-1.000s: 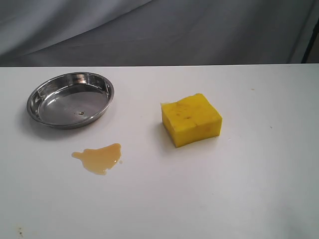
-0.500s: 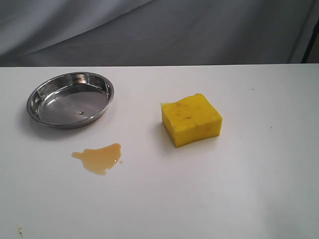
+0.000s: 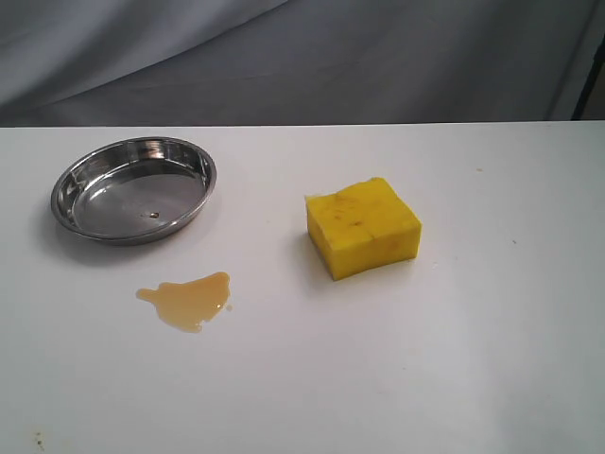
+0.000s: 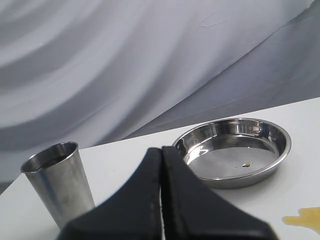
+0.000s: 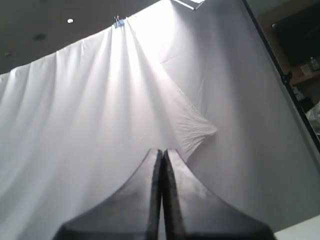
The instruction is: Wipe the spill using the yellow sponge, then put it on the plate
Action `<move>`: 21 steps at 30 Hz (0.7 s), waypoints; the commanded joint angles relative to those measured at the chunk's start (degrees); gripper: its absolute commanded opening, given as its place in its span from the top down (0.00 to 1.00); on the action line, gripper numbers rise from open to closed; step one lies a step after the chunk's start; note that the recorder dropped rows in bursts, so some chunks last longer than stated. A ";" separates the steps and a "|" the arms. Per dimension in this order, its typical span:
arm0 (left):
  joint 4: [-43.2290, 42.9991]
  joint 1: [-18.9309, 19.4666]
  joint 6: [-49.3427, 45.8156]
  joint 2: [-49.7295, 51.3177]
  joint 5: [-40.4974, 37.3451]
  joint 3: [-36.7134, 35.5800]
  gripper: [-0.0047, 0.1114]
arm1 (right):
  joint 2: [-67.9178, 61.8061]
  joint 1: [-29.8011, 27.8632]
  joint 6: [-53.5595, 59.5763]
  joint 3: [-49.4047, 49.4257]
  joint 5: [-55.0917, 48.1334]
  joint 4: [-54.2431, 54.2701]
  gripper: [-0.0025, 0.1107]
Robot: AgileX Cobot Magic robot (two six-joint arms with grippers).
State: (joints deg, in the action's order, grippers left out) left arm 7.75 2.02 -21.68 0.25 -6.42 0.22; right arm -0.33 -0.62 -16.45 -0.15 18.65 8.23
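While neither arm appears in the exterior view, the wrist cameras show both grippers. The left gripper [image 4: 161, 150] has its two black fingers pressed together with nothing between them. It is held level, well above the white table [image 3: 454, 359], and faces the plate [image 3: 113, 203]. The right gripper [image 5: 163, 151] is likewise closed and empty, and looks up at a pale backdrop cloth [image 5: 100, 100].

The plate, a shiny round steel dish, holds nothing but a tiny speck. The spill [image 3: 186, 300], an amber puddle, lies just in front of the plate, close to its rim but not touching it. The yellow sponge [image 3: 363, 229] sits flat on the table well apart from the plate, on the right arm's side. A steel cup [image 4: 59, 182], seen only from the left wrist, stands near the plate.

Nothing has shifted over the last second: sponge, puddle and plate lie exactly as before. The task therefore looks unstarted, and the likely first step is for a gripper to open and reach for the sponge.
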 commanded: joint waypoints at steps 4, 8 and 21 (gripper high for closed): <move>0.14 -0.25 0.15 -0.25 0.64 -0.22 0.96 | 0.33 0.14 -0.54 -5.35 -6.90 -7.70 0.98; 0.14 -0.25 0.15 -0.25 0.64 -0.22 0.96 | -3.03 0.14 -0.58 -10.79 -12.54 -9.28 0.98; 0.14 -0.25 0.15 -0.25 0.64 -0.22 0.96 | -33.17 4.82 10.06 -29.95 -27.94 -11.75 0.98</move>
State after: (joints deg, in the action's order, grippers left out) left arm 7.75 2.02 -21.68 0.25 -6.42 0.22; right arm -27.66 1.29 -11.54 -26.49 -5.89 -2.92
